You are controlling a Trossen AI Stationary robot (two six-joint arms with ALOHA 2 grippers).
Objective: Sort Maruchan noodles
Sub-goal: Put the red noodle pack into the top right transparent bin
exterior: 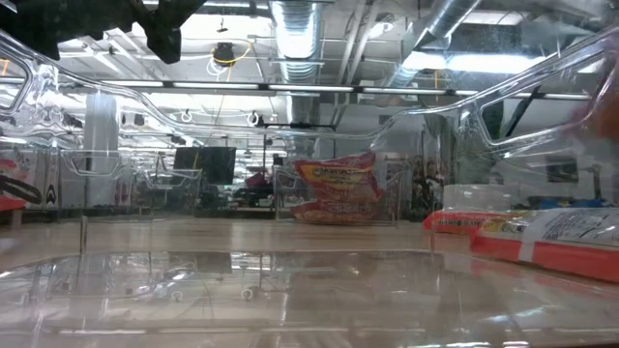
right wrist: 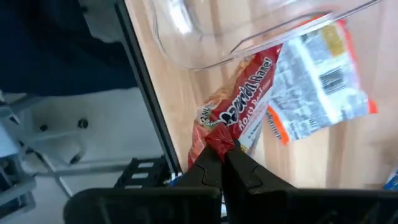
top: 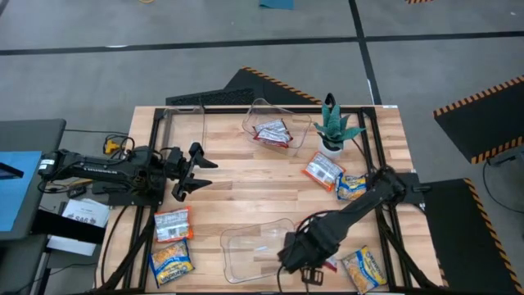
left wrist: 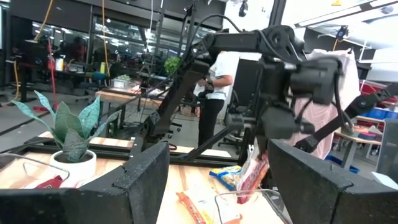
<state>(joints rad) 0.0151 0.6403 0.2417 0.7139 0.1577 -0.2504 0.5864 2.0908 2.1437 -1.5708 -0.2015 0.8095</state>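
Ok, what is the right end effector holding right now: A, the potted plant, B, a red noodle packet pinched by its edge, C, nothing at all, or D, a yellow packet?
B: in the right wrist view the right end effector is shut on the edge of a red noodle packet, beside the clear bin at the table's near edge.
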